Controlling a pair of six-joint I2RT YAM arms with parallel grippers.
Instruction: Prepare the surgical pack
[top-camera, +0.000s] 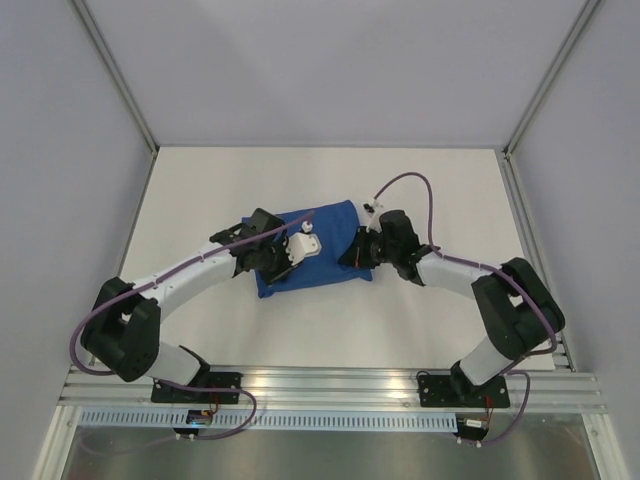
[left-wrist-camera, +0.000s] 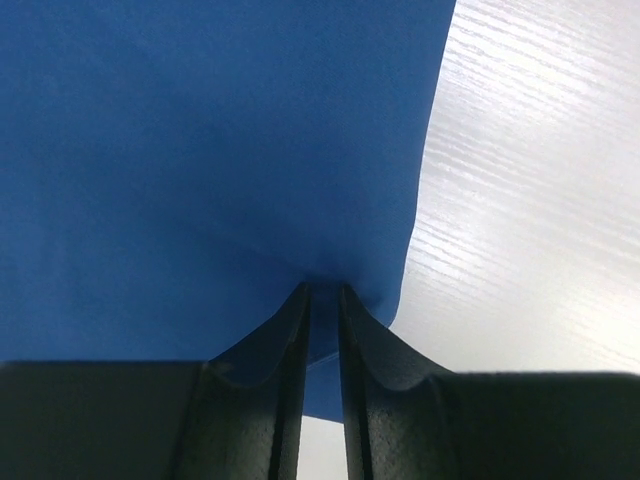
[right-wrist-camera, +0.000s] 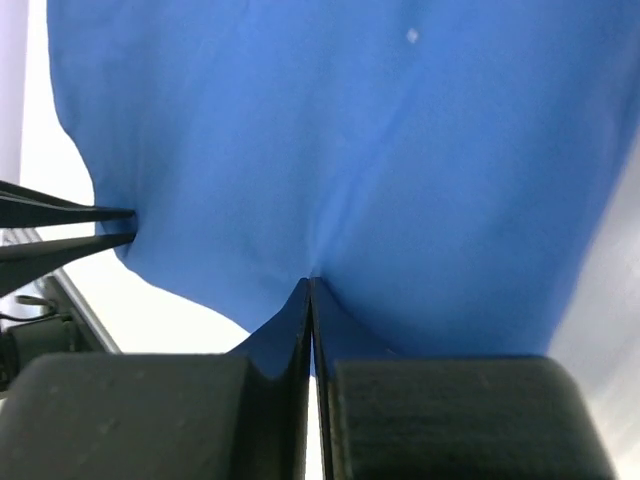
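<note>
One royal-blue drape (top-camera: 322, 224) lies as a loose rectangular bundle in the middle of the white desk (top-camera: 330, 325), and it is the only task thing that shows. No tray, instruments or gauze can be seen; whether any are wrapped inside cannot be told.

Two arms reach in, one from each side, so the cloth sits between two pincers. The left pincer (left-wrist-camera: 322, 292) has its fingers drawn in to a narrow slot, with the drape's edge puckered and nipped at their tips. The right pincer (right-wrist-camera: 312, 284) is closed completely, finger against finger, and a fold of the cloth's opposite edge is gathered into its tips. In the right wrist view the left pincer's fingers also show at the far edge of the cloth, clamped on it.

Holding opposite edges like this looks meant to let both arms control the fabric together, probably to lift, stretch or fold it without it bunching to one side. The grips are at the very fringe, so a slip from either side seems the main risk
</note>
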